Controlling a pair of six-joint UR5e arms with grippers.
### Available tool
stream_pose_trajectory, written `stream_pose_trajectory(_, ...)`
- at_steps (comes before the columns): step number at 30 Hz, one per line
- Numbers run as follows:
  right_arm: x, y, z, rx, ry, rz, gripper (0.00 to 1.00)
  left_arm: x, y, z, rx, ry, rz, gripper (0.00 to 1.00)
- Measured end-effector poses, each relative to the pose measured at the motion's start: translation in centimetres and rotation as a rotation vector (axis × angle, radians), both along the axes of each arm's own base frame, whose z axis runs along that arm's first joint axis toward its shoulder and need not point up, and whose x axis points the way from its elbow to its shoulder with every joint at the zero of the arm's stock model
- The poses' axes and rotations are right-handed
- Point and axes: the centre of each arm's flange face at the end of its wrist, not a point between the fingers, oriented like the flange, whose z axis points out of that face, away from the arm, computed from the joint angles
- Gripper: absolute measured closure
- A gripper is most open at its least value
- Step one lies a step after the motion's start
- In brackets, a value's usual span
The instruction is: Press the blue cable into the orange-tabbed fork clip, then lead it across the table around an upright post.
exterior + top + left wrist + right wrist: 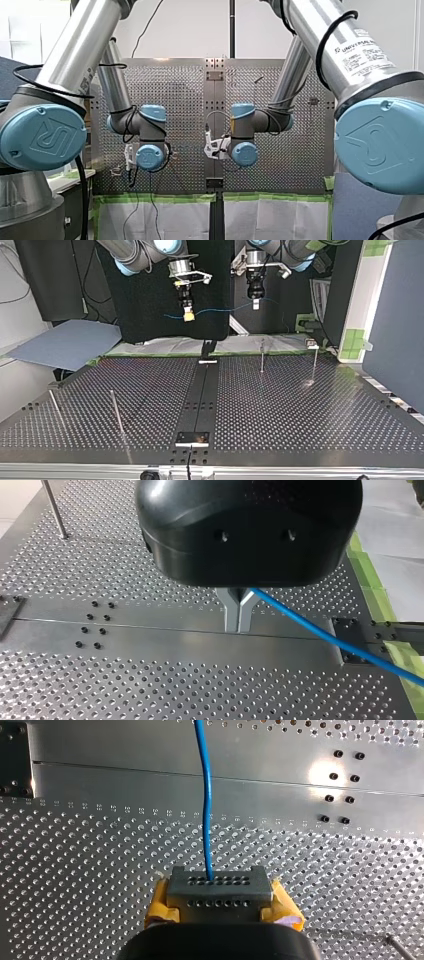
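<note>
Blue cable [208, 840] is held in the air, clear of the perforated table [300, 410]; it is strung between my left gripper [239, 615], metal fingers closed on it, and my right gripper [220, 892], yellow pads clamped on it; upright posts [262, 357] stand below.

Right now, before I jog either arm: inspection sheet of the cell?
Surface: perforated metal table, nothing lying on it.
Job's things: thin blue cable held off the table between both tools; four thin upright metal posts; orange-tabbed fork clip not seen.
Clutter: nothing seen.
Grippers: my left tool, metal fingers, shut on the cable; my right tool, yellow pads, shut on the cable.
Cables: black cables looped along the arms.
Surroundings: green tape at the table's edge; blue-grey sheet at the top view's left.
</note>
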Motion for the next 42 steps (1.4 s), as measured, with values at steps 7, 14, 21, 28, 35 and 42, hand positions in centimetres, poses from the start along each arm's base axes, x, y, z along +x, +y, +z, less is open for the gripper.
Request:
stream_pose_trajectory(7, 0.0, 0.0, 0.0, 0.0, 0.0, 0.0, 1.0, 0.0, 0.0, 0.0, 0.0, 0.001, 0.0, 1.0)
stream_pose_trajectory(14, 0.6, 0.3, -0.4, 0.006, 0.009, 0.0, 1.0, 0.0, 0.0, 0.0, 0.001, 0.001, 0.0, 1.0)
stream_pose_trajectory(21, 3.0, 1.4, -1.8, 0.011, 0.015, 0.0, 1.0, 0.0, 0.0, 0.0, 0.001, 0.001, 0.0, 1.0)
stream_pose_trajectory(28, 5.1, 1.6, -3.4, 0.012, 0.015, -0.026, 1.0, 0.0, 0.0, 0.0, 0.001, 0.001, 0.0, 1.0)
stream_pose_trajectory(35, 6.3, 0.2, -5.2, 0.013, 0.015, -0.068, 1.0, 0.0, 0.0, 0.0, 0.001, 0.001, 0.0, 1.0)
stream_pose_trajectory(42, 6.0, -1.2, -6.5, 0.02, -0.01, -0.087, 1.0, -0.3, 0.7, -0.5, -0.003, 0.019, -0.002, 1.0)
